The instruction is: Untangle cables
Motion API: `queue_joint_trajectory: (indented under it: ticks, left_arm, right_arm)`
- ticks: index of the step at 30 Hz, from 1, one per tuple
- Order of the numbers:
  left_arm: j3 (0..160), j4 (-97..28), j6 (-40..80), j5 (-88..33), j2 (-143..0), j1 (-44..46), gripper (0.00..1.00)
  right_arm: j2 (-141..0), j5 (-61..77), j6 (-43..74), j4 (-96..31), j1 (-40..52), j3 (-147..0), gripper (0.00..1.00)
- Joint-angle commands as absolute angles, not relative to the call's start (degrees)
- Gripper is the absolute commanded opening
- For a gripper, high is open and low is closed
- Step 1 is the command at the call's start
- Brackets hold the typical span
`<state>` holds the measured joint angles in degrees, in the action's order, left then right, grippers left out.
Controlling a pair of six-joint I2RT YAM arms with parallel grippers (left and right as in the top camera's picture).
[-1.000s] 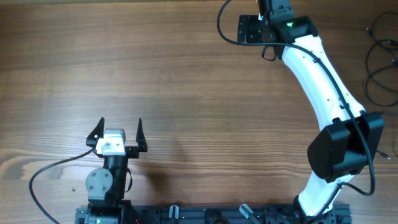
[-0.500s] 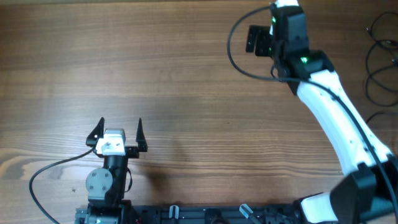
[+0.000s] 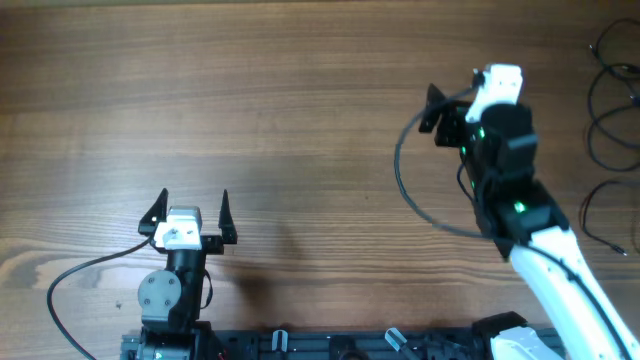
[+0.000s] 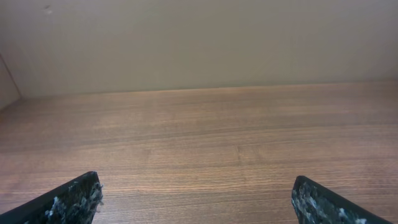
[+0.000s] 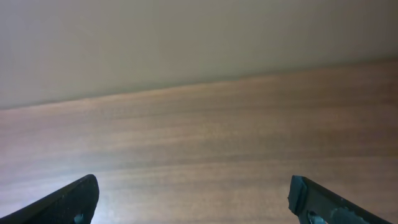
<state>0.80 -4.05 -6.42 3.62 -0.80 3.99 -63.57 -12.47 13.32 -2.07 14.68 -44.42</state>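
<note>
From overhead I take the right gripper [image 3: 455,95] as my reference. It sits at the end of a white, smooth-shelled arm with black joints. Its dark fingers are seen nearly end-on, so this view does not tell me how wide they stand. A thick black wire bows out in a loop from the arm on its left side. The cables [image 3: 590,100] lie well off to the right of that gripper, along the table's [image 3: 300,120] right edge. They are thin black cords in several loose, overlapping loops, and nothing touches them. The table is brown wood with long grain running side to side. The left gripper [image 3: 193,195] is far to the left of the right gripper and nearer the base rail. Its two black pointed fingers are spread wide with bare wood between them.

In the left wrist view, the left gripper [image 4: 196,180] shows only two black, scuffed, white-flecked fingertips [image 4: 68,199] in the bottom corners. They stand fully apart and grip nothing. Wood grain runs ahead to a plain beige wall [image 4: 199,37].

In the right wrist view, the right gripper [image 5: 193,183] shows the same thing. Its matte black fingertips [image 5: 68,202] sit in the two bottom corners, spread wide and empty. Smooth wood with a soft sheen fills the space between them. No cord shows in either wrist view.
</note>
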Motion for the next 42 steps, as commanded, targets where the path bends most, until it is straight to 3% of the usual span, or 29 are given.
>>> queue_joint_trajectory:
  ticks: [1,14,27,42]
  left_arm:
    - [0.36,-3.86,-7.11,4.14,-0.32,3.57,1.00]
    - [0.36,-3.86,-7.11,4.14,-0.32,3.57,1.00]
    - [0.36,-3.86,-7.09,4.14,-0.32,3.57,1.00]
    - [0.36,-3.86,-7.09,4.14,-0.32,3.57,1.00]
  right_arm:
    - [-56.07,-11.97,14.13,0.27,14.59,-36.49,1.00]
    - [-30.30,-6.07,13.34,1.23,9.19,-14.92,1.00]
    - [-11.73,-2.85,10.50,-1.63,6.83,-7.90,1.00]
    - [-3.92,-1.91,9.02,-4.34,4.86,-6.44,1.00]
